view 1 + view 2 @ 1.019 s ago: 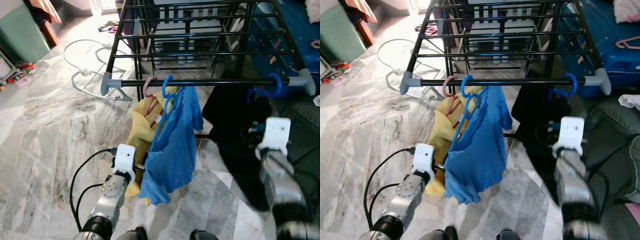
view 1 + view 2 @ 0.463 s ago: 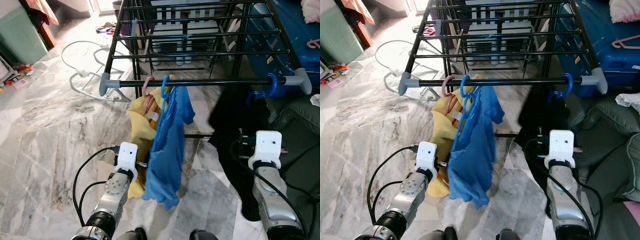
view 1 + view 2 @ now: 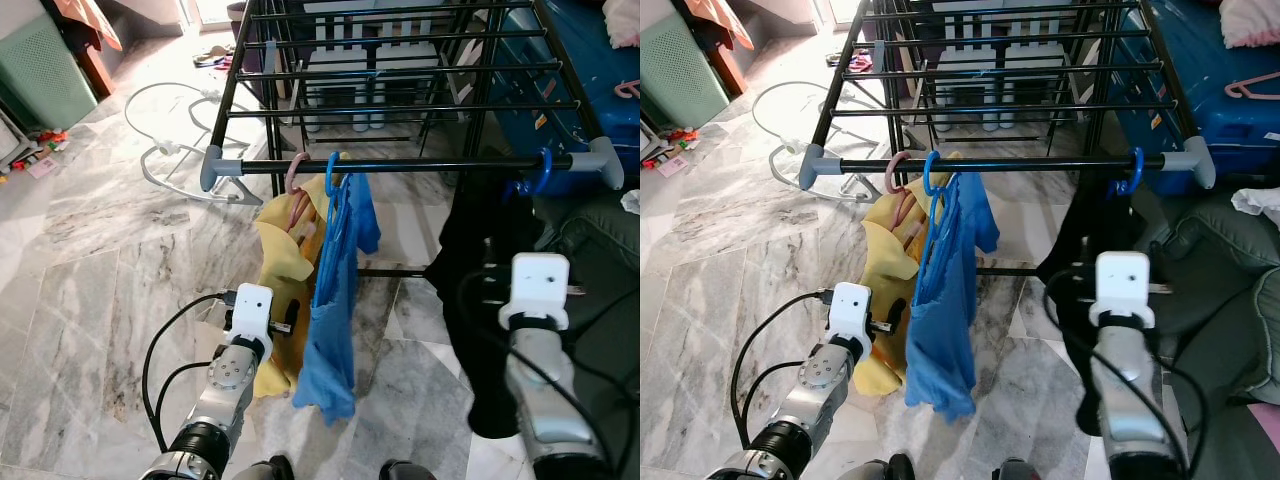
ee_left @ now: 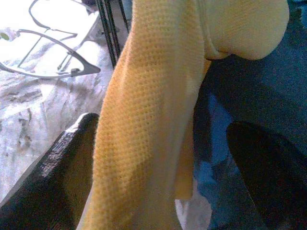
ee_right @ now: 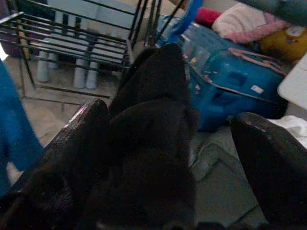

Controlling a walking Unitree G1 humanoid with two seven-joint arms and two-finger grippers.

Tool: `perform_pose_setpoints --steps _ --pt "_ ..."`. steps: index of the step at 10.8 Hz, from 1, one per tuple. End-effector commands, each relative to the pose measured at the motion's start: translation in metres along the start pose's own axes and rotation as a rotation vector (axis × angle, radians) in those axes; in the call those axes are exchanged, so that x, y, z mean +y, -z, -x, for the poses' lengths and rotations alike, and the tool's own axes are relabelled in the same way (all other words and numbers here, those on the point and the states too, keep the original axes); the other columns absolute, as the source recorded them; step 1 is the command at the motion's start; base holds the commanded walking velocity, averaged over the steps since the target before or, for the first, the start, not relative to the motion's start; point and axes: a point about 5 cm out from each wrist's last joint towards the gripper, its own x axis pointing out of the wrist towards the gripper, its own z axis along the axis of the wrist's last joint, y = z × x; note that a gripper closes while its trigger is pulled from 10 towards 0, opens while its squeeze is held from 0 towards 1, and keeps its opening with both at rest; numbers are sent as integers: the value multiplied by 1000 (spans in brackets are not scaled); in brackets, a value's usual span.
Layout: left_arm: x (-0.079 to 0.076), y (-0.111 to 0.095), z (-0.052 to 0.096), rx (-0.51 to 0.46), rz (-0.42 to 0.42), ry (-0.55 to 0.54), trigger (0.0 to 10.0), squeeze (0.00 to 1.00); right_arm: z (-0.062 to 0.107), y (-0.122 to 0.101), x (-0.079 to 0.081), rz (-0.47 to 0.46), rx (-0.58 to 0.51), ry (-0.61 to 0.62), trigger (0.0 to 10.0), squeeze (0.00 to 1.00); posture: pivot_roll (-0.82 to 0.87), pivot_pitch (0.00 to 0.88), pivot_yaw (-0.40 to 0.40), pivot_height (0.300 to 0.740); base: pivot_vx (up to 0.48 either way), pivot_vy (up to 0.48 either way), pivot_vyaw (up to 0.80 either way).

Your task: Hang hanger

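- On the near rail, right end, the blue hanger now hooks on, its black garment hanging free.
- Right gripper is still at the black garment, fingers wide.
- Left gripper spreads wide around the yellow cloth; hanging looks done.

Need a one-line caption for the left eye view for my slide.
Yellow garment, blue garment and black garment hang on hangers from the drying rack's front rail, robot arms raised below.

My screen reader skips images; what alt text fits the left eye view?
Three garments hang on hangers from a black metal drying rack's front bar: yellow knit top, blue shirt, black garment. Both silver arms reach toward them over grey marble floor.
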Motion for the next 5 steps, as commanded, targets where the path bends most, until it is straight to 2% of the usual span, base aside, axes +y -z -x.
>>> perform_pose_setpoints --steps 1,2,4,5 --pt "3 8 4 26 -12 -13 10000 0 4 0 6 3 -8 -18 10000 1000 -254 88 80 740 0 0 0" --pt "2 8 5 24 -13 -16 10000 0 5 1 7 3 -2 -20 10000 1000 -245 86 76 740 0 0 0" --pt "6 9 5 30 -24 -32 10000 0 1 -2 18 1 -9 -61 10000 0 -234 85 71 740 -274 0 0" --pt "7 11 6 34 -23 -38 10000 0 1 -2 19 1 -10 -62 10000 0 -232 81 71 740 -281 0 0"
